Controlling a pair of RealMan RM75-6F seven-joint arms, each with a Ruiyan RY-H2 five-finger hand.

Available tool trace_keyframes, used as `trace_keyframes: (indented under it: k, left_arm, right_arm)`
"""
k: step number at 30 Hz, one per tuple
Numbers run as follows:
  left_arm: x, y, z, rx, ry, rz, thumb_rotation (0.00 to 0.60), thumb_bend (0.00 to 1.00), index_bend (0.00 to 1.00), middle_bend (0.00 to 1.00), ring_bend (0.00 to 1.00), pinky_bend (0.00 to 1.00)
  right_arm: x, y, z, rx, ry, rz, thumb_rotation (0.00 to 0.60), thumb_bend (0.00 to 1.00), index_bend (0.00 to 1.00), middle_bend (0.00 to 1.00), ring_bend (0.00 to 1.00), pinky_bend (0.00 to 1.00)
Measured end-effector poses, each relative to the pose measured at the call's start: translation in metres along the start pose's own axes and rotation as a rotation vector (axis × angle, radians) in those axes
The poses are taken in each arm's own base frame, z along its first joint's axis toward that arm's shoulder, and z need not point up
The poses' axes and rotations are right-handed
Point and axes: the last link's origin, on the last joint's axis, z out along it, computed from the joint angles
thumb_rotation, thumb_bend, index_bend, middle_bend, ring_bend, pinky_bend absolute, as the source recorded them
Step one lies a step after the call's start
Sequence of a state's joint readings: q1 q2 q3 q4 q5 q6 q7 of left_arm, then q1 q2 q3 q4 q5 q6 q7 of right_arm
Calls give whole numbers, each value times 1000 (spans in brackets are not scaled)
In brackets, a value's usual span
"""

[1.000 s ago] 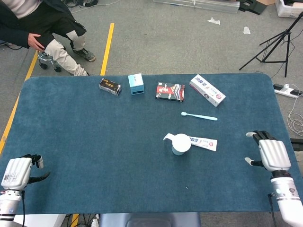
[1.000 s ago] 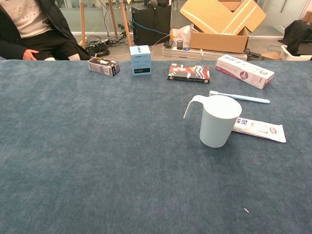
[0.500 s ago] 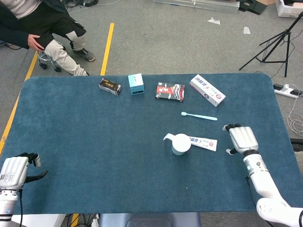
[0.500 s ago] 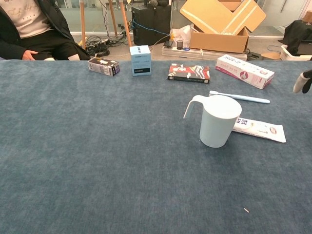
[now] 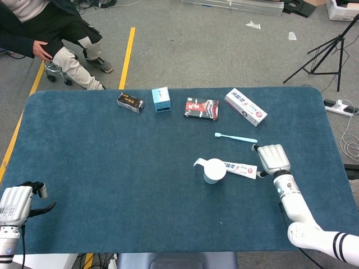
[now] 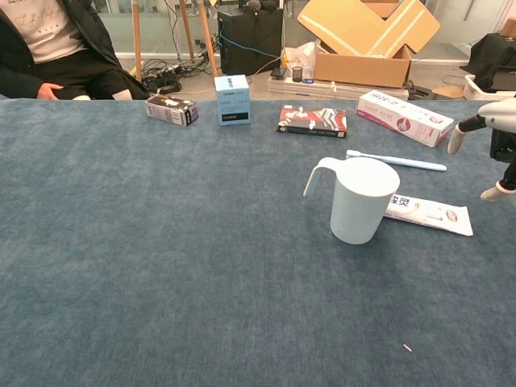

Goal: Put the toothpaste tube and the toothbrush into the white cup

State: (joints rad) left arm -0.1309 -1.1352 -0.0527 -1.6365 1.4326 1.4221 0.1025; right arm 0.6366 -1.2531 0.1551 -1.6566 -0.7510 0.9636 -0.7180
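Observation:
The white cup (image 5: pixel 213 170) (image 6: pixel 362 199) stands upright near the table's middle right, handle to the left. The toothpaste tube (image 5: pixel 241 168) (image 6: pixel 428 214) lies flat just right of it, touching its base. Farther back lies the light-blue toothbrush (image 5: pixel 236 137) (image 6: pixel 396 160). My right hand (image 5: pixel 272 159) (image 6: pixel 493 141) hovers open above the tube's right end, fingers spread, holding nothing. My left hand (image 5: pixel 15 203) hovers open at the table's near left corner, far from everything; the chest view does not show it.
Along the far side sit a dark small box (image 5: pixel 130 102), a light-blue carton (image 5: pixel 161 100), a dark red packet (image 5: pixel 201 108) and a white toothpaste box (image 5: pixel 245 106). A seated person (image 5: pixel 45 33) is beyond the far left corner. A tripod (image 5: pixel 328 47) stands off the right.
My right hand has moved from the table's right edge leftward and farther back, now over the tube's right end. The left hand barely shifted. Objects have not moved.

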Motion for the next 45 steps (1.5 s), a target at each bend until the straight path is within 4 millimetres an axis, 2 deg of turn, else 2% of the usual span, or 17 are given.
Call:
trace_keyframes:
  k: [7, 12, 25, 45]
  left_arm:
    - [2, 0, 0, -3, 7, -3, 600, 43, 655, 617, 530, 632]
    - [1, 0, 0, -7, 11, -7, 600, 42, 659, 617, 531, 631]
    - [2, -1, 0, -1, 10, -8, 600, 42, 659, 621, 532, 632]
    - [8, -2, 0, 5, 29, -21, 600, 42, 660, 621, 533, 631]
  right_arm:
    - [-4, -10, 5, 20, -25, -6, 600, 0, 184, 1000, 953, 1000]
    - [-7, -14, 6, 25, -35, 1, 600, 0, 167, 1000, 964, 1000]
    - [-18, -33, 19, 45, -65, 46, 600, 31, 318, 1000, 1000, 1000]
    - [-35, -64, 36, 96, -28, 101, 600, 154, 402, 1000, 1000, 1000]
